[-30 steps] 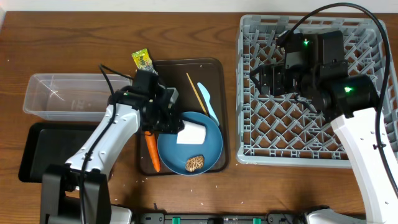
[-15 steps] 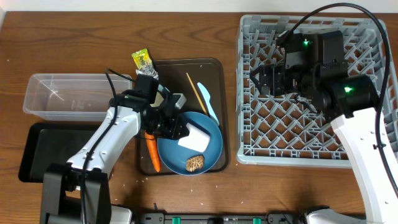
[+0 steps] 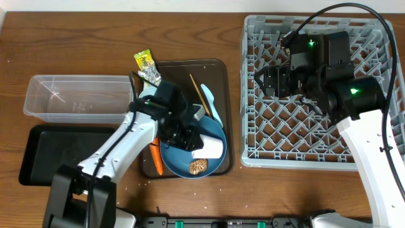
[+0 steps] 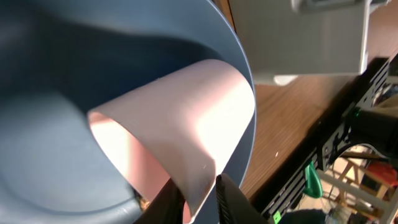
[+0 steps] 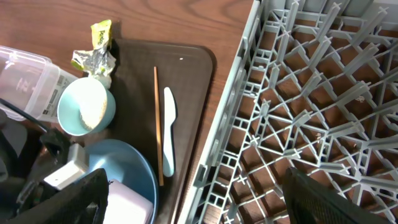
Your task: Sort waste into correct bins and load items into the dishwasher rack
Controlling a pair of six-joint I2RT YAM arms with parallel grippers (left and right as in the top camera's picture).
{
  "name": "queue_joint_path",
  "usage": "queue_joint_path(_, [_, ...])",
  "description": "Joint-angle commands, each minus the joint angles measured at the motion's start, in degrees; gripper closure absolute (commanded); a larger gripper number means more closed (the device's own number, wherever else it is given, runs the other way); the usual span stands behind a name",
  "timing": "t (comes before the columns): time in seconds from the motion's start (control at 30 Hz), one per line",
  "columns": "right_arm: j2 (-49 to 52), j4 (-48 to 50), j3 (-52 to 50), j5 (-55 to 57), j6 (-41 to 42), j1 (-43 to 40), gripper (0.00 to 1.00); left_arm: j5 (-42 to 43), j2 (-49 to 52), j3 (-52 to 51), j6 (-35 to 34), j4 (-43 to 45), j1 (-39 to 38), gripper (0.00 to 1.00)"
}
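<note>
The pink cup (image 3: 210, 147) lies on its side on the blue plate (image 3: 180, 155). My left gripper (image 3: 193, 140) reaches over the plate and is shut on the cup's rim (image 4: 196, 179), one finger inside and one outside. A brown food piece (image 3: 199, 166) sits on the plate's near edge, and the carrot (image 3: 155, 157) lies left of the plate. My right gripper (image 5: 196, 205) hangs open over the left side of the grey dishwasher rack (image 3: 316, 88), holding nothing. The light-blue cup (image 5: 87, 106) holds rice. The wrapper (image 3: 146, 63) lies behind the brown tray.
The plate, a pale-blue spoon (image 3: 212, 101) and a wooden chopstick (image 3: 199, 94) rest on the dark brown serving tray (image 3: 190, 69). A clear tub (image 3: 76, 98) and a shallow black tray (image 3: 47, 152) stand at the left. Rice grains dot the table's front edge.
My left gripper swung right and toward me over the plate and closed on the pink cup's rim; the cup shifted right toward the plate's edge. The right arm stayed still.
</note>
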Motion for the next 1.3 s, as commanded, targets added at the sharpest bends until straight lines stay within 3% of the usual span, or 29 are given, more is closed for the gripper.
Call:
queue_joint_path(0.0, [-0.72, -0.04, -0.04, 0.35, 0.37, -0.72, 0.18, -1.57, -0.09, -0.63, -0.79, -0.74, -0.26, 0.81])
queue_joint_path(0.13, [-0.72, -0.04, -0.04, 0.37, 0.37, -0.72, 0.18, -1.53, -0.09, -0.63, -0.87, -0.81, -0.22, 0.94])
queue_joint_path(0.33, [-0.72, -0.52, -0.04, 0.35, 0.11, -0.72, 0.17, -0.70, -0.68, 0.33, -0.85, -1.57, 0.42, 0.94])
queue_joint_path(0.6, [-0.72, -2.21, -0.04, -0.09, -2.67, -0.68, 0.19, 7.65, -10.95, 9.49, -0.92, -4.46, 9.03, 0.94])
queue_joint_path(0.87, [-0.70, -2.29, -0.04, -14.21, -11.26, -0.61, 0.21, 15.06, -18.99, 11.34, -3.26, -3.96, 16.61, 0.94])
queue_joint_path(1.03, [0.02, -2.78, -0.04, -28.65, -24.24, 1.16, 0.19, 33.66, -19.37, 11.34, -5.62, 4.74, 19.80, 0.94])
queue_joint_path(1.17, [0.15, -2.19, -0.07, -40.57, -34.36, 2.16, 0.18, 39.36, -19.32, 11.34, -13.18, 14.53, 20.41, 0.94])
queue_joint_path(1.27, [0.15, -2.25, -0.04, -40.89, -36.63, 3.17, 0.18, 42.42, -19.32, 11.34, -20.59, 23.21, 20.41, 0.94])
